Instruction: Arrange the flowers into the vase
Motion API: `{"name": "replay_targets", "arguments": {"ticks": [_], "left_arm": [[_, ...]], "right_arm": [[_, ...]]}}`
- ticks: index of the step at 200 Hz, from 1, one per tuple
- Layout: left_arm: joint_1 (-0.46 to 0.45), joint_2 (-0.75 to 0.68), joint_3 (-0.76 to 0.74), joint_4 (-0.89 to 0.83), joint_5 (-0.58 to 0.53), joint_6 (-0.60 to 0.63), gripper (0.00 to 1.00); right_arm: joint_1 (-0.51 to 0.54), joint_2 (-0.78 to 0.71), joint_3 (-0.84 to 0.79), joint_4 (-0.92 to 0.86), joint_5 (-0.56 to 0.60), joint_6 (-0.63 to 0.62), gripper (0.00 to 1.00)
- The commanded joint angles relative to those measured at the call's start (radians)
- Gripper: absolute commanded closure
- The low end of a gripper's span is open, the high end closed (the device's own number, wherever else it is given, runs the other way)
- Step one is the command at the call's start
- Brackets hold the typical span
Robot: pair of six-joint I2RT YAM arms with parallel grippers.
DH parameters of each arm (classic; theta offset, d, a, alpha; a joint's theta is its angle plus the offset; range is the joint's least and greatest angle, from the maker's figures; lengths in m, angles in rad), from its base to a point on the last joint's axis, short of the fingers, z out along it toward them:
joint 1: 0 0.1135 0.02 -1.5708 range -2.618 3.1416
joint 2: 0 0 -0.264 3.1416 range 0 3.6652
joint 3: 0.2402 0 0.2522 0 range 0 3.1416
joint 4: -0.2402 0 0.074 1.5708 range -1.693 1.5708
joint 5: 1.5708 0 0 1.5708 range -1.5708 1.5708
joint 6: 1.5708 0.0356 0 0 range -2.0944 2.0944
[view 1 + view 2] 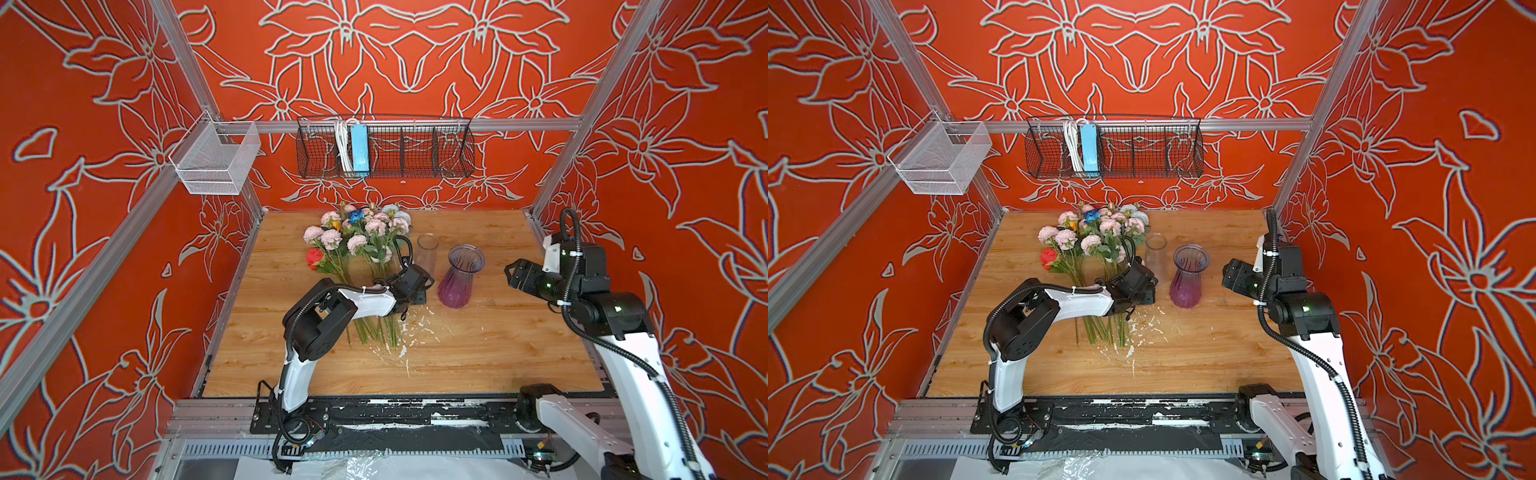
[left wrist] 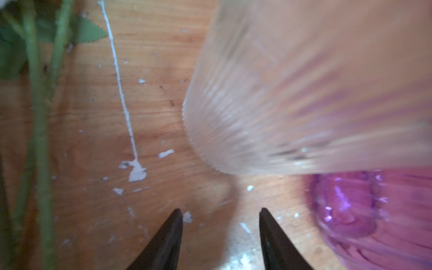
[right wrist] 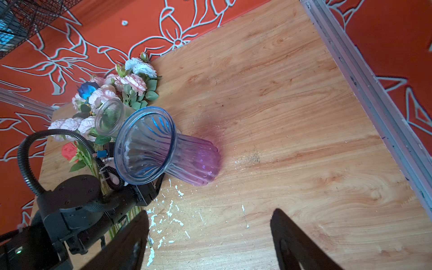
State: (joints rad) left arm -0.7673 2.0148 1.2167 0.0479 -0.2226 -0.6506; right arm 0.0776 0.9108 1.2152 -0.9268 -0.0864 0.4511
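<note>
Dozen-odd flowers (image 1: pixel 361 237) lie left of the purple vase (image 1: pixel 456 286); light, I judge, and soft-headed, so best taken by the bare near stems (image 1: pixel 376 328). Both left gripper (image 2: pixel 221 214) and right gripper (image 3: pixel 210 217) gape empty.

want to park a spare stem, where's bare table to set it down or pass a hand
Bare: the table right of the purple vase to the right gripper, and the flecked front strip past stem ends. Crowded: left of it, where flowers, clear glass and left gripper bunch together.

Mostly pink flowers (image 1: pixel 356 243) lying bunched, purple vase (image 1: pixel 457 282) upright and empty nearby
</note>
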Motion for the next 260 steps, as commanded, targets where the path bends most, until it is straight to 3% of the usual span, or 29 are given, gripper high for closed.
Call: {"name": "replay_targets", "arguments": {"ticks": [1, 41, 125, 202, 260], "left_arm": [[-0.013, 0.036, 0.037, 0.033, -0.086, -0.039, 0.46], [-0.013, 0.097, 0.116, -0.004, -0.152, -0.021, 0.46], [0.022, 0.221, 0.277, -0.063, -0.178, 0.029, 0.46], [0.066, 0.260, 0.373, -0.152, -0.114, -0.052, 0.46], [0.092, 0.326, 0.539, -0.291, -0.046, -0.068, 0.45]], "right_arm": [[-0.004, -0.019, 0.007, 0.020, 0.013, 0.023, 0.17], [-0.004, -0.028, -0.009, 0.037, 0.014, 0.032, 0.16], [-0.005, -0.025, -0.025, 0.050, -0.005, 0.026, 0.16], [-0.004, -0.014, -0.053, 0.061, -0.063, 0.034, 0.15], [-0.004, 0.041, -0.078, 0.111, -0.133, 0.056, 0.16]]}}
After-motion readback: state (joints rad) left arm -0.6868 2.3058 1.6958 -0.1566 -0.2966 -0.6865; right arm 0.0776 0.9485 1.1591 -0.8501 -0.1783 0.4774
